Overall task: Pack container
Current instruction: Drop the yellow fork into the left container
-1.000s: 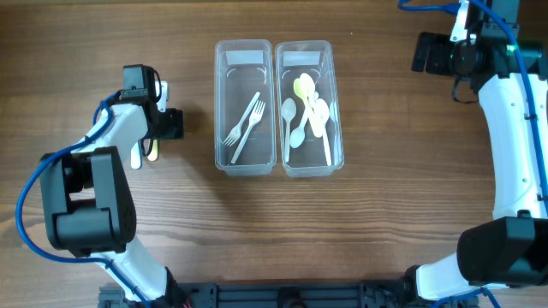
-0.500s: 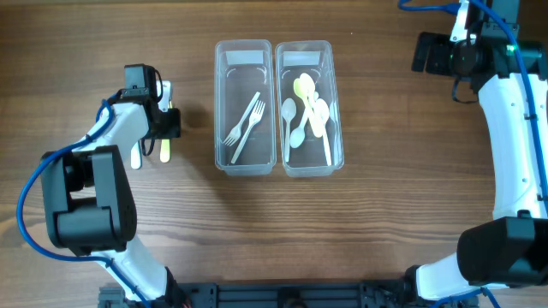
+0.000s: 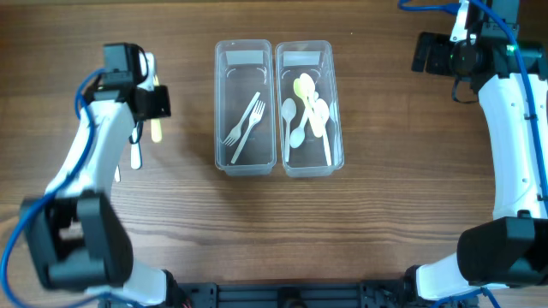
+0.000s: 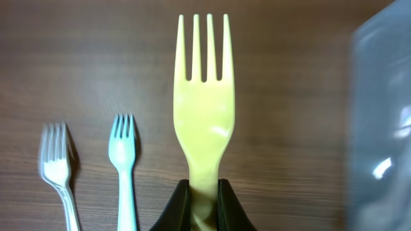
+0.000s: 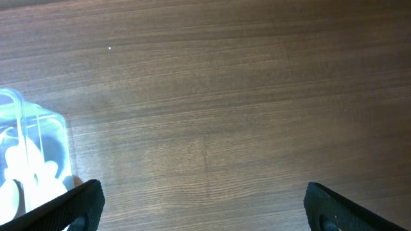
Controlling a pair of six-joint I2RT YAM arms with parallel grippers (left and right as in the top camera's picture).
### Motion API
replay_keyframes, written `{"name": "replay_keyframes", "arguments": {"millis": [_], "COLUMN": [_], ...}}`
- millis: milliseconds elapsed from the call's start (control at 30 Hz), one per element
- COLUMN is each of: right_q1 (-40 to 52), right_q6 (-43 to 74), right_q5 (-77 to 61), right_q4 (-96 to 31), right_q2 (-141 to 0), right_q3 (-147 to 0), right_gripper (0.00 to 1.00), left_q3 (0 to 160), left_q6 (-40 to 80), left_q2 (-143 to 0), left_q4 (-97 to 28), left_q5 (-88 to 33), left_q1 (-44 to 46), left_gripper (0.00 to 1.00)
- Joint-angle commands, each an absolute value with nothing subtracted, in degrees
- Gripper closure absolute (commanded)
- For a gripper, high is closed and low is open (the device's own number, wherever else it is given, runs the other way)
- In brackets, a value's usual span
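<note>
Left gripper [image 4: 204, 204]: my jaws are closed tight on the handle of the yellow fork [image 4: 204, 115], tines pointing straight away from the fingers. From overhead this gripper [image 3: 154, 104] is over the left part of the table [image 3: 385, 214], toward the far edge and well apart from both containers.

On the wood beside the held fork lie a white fork [image 4: 56, 168] and a pale blue fork [image 4: 122, 154], parallel to each other, tines the same way as the yellow one. The yellow fork is lifted clear of the wood.

Left container [image 3: 243, 77]: middle of the table, nearer the far edge, holding two white forks [image 3: 248, 120]. Right container [image 3: 301, 58]: touching it side by side, holding a heap of pale spoons [image 3: 306, 111].

Right gripper [image 5: 205, 199]: jaws spread wide with nothing between them, near the far right corner.
</note>
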State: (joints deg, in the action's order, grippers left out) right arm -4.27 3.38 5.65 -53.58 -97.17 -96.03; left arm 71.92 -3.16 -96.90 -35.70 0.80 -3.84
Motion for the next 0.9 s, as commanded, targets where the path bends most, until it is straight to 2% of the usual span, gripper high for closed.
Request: {"name": "replay_keyframes", "arguments": {"millis": [0, 400, 667, 733, 767, 800, 867], "right_q1": [-4.1, -4.1, -4.1, -4.1, -4.1, -4.1, -4.1], "right_q6": [2.98, 3.01, 2.98, 2.98, 2.98, 2.98, 2.98], "right_q5": [6.46, 6.46, 6.44, 6.44, 6.44, 6.46, 6.44], "right_q4": [-53.39, -53.39, -53.39, -53.39, -53.39, -53.39, -53.39], "right_q2": [-97.65, -97.67, -97.67, -97.65, -97.67, -97.65, -97.65], "right_q3": [-96.05, -96.05, -96.05, -96.05, -96.05, -96.05, -96.05], "right_gripper": [0.0, 0.0, 0.0, 0.0, 0.0, 0.0, 0.0], "left_q3": [72.95, 72.95, 72.93, 72.93, 72.93, 72.93, 72.93], "left_q6": [0.71, 12.53, 17.19, 17.21, 17.19, 17.19, 17.19], "left_q2": [-90.89, -89.6, -94.43, -96.44, -97.45, -98.24, -99.13], "left_q4": [-36.51, -37.12, -38.0, -37.93, -37.95, -37.93, -37.71], "left_q5": [-6.66, -9.43, -5.89, -5.93, -5.93, -5.93, -5.96], "left_q1": [-0.84, 15.73, 20.4, 20.47, 20.47, 20.47, 20.47], "left_gripper": [0.96, 0.96, 0.96, 0.82, 0.59, 0.53, 0.49]}}
